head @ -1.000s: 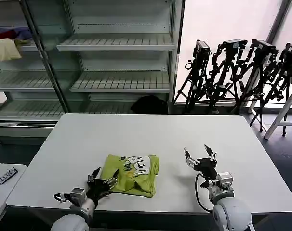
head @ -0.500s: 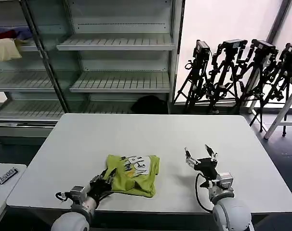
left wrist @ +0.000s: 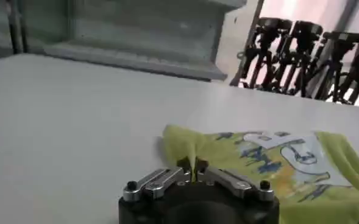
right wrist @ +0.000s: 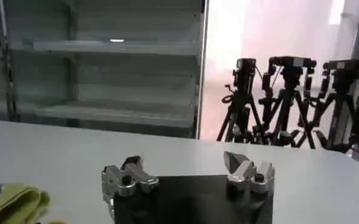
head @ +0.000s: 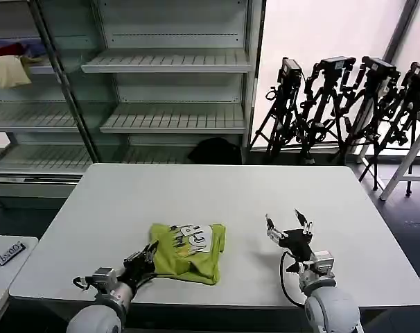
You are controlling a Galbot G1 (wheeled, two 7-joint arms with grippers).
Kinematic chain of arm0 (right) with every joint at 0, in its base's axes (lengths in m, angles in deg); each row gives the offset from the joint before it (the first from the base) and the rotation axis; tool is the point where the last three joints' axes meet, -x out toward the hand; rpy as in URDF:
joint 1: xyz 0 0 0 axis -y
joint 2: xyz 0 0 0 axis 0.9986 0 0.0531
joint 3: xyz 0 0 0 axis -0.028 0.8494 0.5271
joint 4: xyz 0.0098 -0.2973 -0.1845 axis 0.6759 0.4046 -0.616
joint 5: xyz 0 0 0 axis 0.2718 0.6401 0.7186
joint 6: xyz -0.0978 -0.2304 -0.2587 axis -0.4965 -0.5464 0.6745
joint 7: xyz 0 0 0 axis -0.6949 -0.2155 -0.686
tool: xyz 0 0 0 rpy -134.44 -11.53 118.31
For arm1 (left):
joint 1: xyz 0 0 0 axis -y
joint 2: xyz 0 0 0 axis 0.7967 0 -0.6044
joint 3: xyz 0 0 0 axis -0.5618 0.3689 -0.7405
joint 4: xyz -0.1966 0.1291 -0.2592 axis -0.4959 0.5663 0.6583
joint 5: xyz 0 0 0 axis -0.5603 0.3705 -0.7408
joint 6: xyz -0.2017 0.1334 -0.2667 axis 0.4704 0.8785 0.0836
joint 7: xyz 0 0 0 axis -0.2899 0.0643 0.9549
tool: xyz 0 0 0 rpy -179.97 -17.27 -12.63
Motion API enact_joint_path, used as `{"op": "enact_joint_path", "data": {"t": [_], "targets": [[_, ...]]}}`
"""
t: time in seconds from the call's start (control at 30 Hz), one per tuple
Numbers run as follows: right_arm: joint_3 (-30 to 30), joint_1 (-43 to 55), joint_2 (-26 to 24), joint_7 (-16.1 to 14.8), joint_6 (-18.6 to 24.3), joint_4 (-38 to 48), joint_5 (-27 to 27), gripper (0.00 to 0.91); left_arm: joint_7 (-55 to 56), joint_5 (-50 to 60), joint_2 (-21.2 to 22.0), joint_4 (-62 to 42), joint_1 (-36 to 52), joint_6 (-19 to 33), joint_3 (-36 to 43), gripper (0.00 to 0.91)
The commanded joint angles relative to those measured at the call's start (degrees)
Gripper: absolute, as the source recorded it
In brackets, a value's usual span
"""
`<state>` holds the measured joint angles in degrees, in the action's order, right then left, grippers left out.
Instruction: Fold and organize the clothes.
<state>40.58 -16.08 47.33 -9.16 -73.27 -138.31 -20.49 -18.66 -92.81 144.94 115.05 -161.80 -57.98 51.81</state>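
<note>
The clothes are one lime yellow-green T-shirt (head: 188,251), folded into a compact block with its white logo up, lying near the front edge of the white table (head: 217,194). My left gripper (head: 144,261) is at the middle of the shirt's left edge, shut on a pinch of the fabric edge. In the left wrist view the shirt (left wrist: 270,164) spreads away from that gripper (left wrist: 192,165), its jaws closed on a thin yellow fold. My right gripper (head: 288,226) stands open above the table to the right of the shirt, holding nothing. In the right wrist view its fingers (right wrist: 188,164) are wide apart, and the shirt's edge (right wrist: 14,204) lies off to one side.
Grey metal shelving (head: 168,90) stands behind the table, with a cream cloth (head: 9,69) and a red and purple bundle (head: 16,48) on an upper left shelf. Black tripods (head: 348,104) lean at the back right. A small side table (head: 5,257) sits at the left.
My left gripper has drawn back toward the table's front-left while holding the shirt's left edge, and the shirt has slid slightly left with it. The right gripper has stayed still.
</note>
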Motion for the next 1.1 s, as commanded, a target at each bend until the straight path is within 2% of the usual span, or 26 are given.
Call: {"op": "enact_joint_path", "data": {"t": [0.03, 0.2, 0.23, 0.3, 0.47, 0.6, 0.67, 0.73, 0.83, 0.93, 0.97, 1.03, 1.07, 1.1], "targets": [[-0.3, 0.1, -0.2, -0.1, 0.6, 0.8, -0.1, 0.907, -7.1, 7.0, -6.5, -3.1, 0.6, 9.0, -13.2, 0.000], [-0.2, 0.3, -0.2, -0.1, 1.0, 1.8, -0.3, 0.907, -10.5, 7.6, -17.3, -8.8, 0.3, 13.3, -22.9, 0.000], [-0.1, 0.4, -0.1, -0.1, 1.2, 2.0, -0.4, 0.907, -10.7, 7.4, -17.6, -9.6, 0.2, 13.8, -25.0, 0.000], [0.0, 0.4, 0.0, -0.2, 1.4, 2.4, -0.4, 0.907, -11.6, 6.8, -22.8, -11.8, 0.0, 14.6, -27.9, 0.000], [0.1, 0.4, 0.1, -0.2, 1.8, 3.0, -0.6, 0.907, -13.1, 6.9, -29.5, -15.3, 1.3, 16.3, -33.4, 0.000], [0.0, 0.1, 0.1, -0.3, 2.2, 3.4, -0.7, 0.907, -14.2, 9.2, -34.8, -14.3, 2.5, 16.8, -34.6, 0.000], [-0.1, -0.1, 0.2, -0.2, 2.4, 3.5, -0.6, 0.907, -14.6, 11.2, -35.5, -12.2, 3.7, 15.7, -34.3, 0.000], [-0.3, -0.6, 0.2, -0.3, 2.7, 3.6, -0.6, 0.907, -15.1, 11.4, -35.1, -9.3, 4.2, 14.4, -33.7, 0.000], [-0.6, -1.3, 0.1, -0.3, 3.3, 3.7, -0.6, 0.907, -16.0, 11.7, -31.9, -3.8, 3.9, 12.3, -31.4, 0.000], [-1.1, -2.0, -0.2, -0.3, 3.7, 3.9, -0.6, 0.907, -16.4, 15.5, -26.6, 1.9, 2.4, 12.0, -25.8, 0.000], [-1.3, -2.3, -0.3, -0.3, 4.0, 4.0, -0.6, 0.907, -16.7, 18.4, -24.1, 5.2, 1.7, 11.8, -22.1, 0.000], [-1.5, -2.5, -0.3, -0.3, 4.1, 4.1, -0.6, 0.907, -16.3, 22.1, -22.0, 8.3, 0.3, 11.8, -15.8, 0.000], [-1.7, -2.8, -0.4, -0.3, 4.3, 4.3, -0.6, 0.907, -16.4, 26.7, -19.0, 9.0, -0.2, 12.1, -8.9, 0.000], [-1.8, -2.9, -0.4, -0.2, 4.4, 4.3, -0.6, 0.907, -15.8, 28.6, -17.8, 8.7, -0.2, 12.1, -4.3, 0.000]]}}
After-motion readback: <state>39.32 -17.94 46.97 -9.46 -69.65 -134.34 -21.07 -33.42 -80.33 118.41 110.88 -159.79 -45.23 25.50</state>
